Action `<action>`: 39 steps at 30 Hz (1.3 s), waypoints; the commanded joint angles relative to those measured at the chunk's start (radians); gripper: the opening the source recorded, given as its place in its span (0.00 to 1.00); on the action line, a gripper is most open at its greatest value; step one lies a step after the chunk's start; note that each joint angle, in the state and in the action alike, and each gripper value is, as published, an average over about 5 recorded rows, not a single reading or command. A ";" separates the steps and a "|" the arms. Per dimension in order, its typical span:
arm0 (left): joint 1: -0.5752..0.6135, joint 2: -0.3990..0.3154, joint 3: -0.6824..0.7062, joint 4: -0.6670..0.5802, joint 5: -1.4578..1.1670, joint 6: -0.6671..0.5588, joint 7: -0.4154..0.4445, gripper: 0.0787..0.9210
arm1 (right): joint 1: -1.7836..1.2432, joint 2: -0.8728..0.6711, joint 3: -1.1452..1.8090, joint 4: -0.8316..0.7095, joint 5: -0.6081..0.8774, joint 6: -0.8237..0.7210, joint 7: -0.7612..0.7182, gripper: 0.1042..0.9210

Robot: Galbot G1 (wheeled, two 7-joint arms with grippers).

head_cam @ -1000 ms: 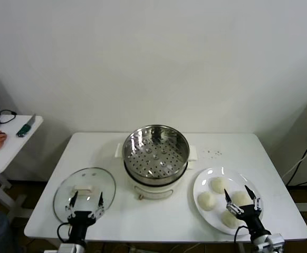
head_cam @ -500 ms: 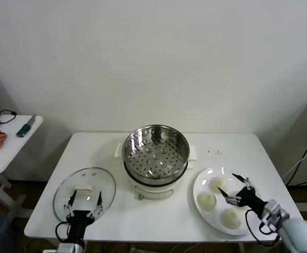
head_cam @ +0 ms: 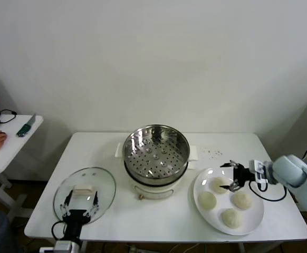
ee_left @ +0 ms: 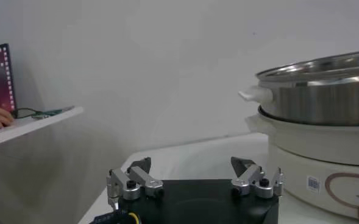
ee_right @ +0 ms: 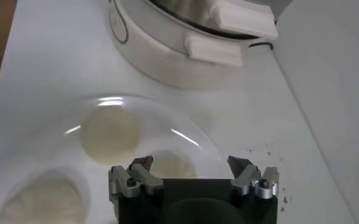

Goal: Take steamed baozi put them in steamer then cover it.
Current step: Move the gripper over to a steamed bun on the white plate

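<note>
The steamer (head_cam: 155, 153) stands at the table's middle, uncovered, its perforated tray bare. Four baozi lie on a white plate (head_cam: 215, 221) to its right: one at the back (head_cam: 218, 184), one on the left (head_cam: 207, 200), one on the right (head_cam: 242, 200), one in front (head_cam: 230, 217). My right gripper (head_cam: 231, 176) reaches in from the right, open, just over the back baozi. In the right wrist view the open gripper (ee_right: 191, 165) has one baozi (ee_right: 167, 165) between its jaws and another (ee_right: 111, 134) beyond. The cover (head_cam: 85, 197) lies flat at the front left. My left gripper (head_cam: 79, 204) is open over its near edge.
A side table (head_cam: 8, 142) with a hand and small items stands far left. The left wrist view shows the open left gripper (ee_left: 191, 167) and the steamer's side (ee_left: 325, 91) with its white base. Small dark specks (head_cam: 212, 153) lie on the table behind the plate.
My right arm has swung from the table's front edge round to the right side, and its gripper now sits over the back baozi. The left gripper has shifted slightly.
</note>
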 commanded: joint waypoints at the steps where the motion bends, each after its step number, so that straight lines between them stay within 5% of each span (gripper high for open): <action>1: -0.007 0.002 0.005 0.006 0.001 0.009 -0.002 0.88 | 0.677 -0.022 -0.827 -0.136 0.048 -0.040 -0.103 0.88; 39: -0.023 0.007 0.001 0.012 0.020 0.030 -0.011 0.88 | 0.503 0.229 -0.769 -0.281 0.088 -0.092 -0.048 0.88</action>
